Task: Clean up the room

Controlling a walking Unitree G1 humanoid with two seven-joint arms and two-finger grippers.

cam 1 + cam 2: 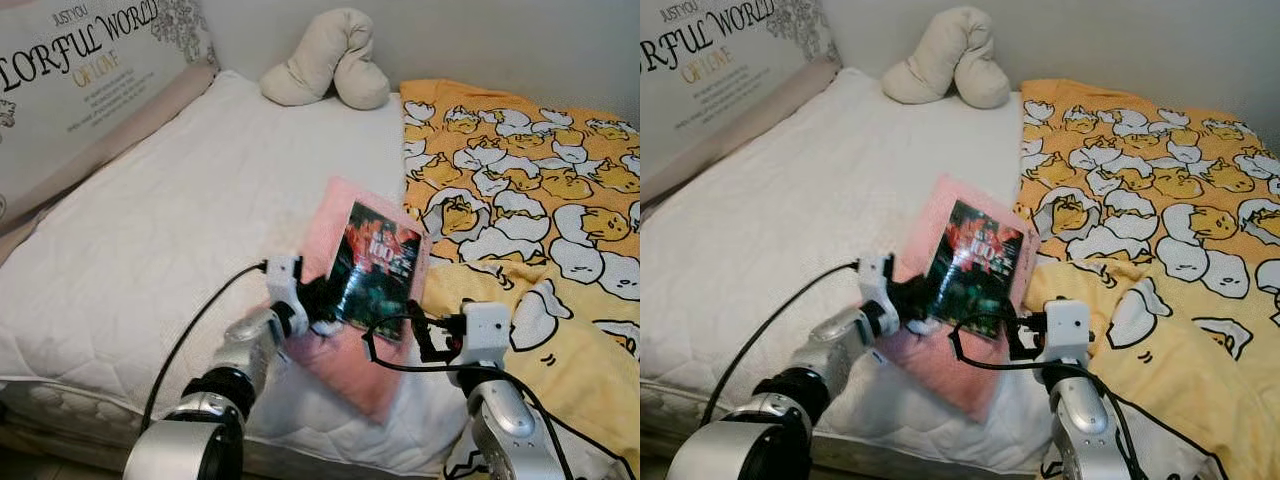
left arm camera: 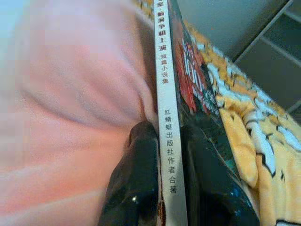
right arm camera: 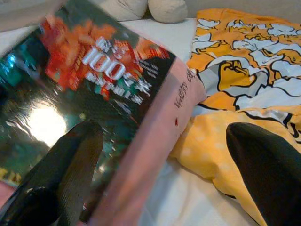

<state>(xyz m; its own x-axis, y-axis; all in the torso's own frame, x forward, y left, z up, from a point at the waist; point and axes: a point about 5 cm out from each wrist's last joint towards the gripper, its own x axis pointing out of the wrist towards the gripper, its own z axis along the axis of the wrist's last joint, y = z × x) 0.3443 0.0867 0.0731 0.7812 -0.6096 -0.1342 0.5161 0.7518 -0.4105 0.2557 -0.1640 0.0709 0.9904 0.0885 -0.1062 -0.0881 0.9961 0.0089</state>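
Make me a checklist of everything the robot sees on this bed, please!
Surface: white quilted mattress, bare on the robot's left side.
Job's things: dark glossy book tilted up on a pink cushion.
Clutter: beige pillow at the far edge; yellow duck-print blanket, rumpled, on the right.
Grippers: left gripper shut on the dark book's spine; right gripper open by the book's right edge.
Cables: black cable along the left arm; another looped at the right wrist.
Surroundings: lettered cushion, grey wall.
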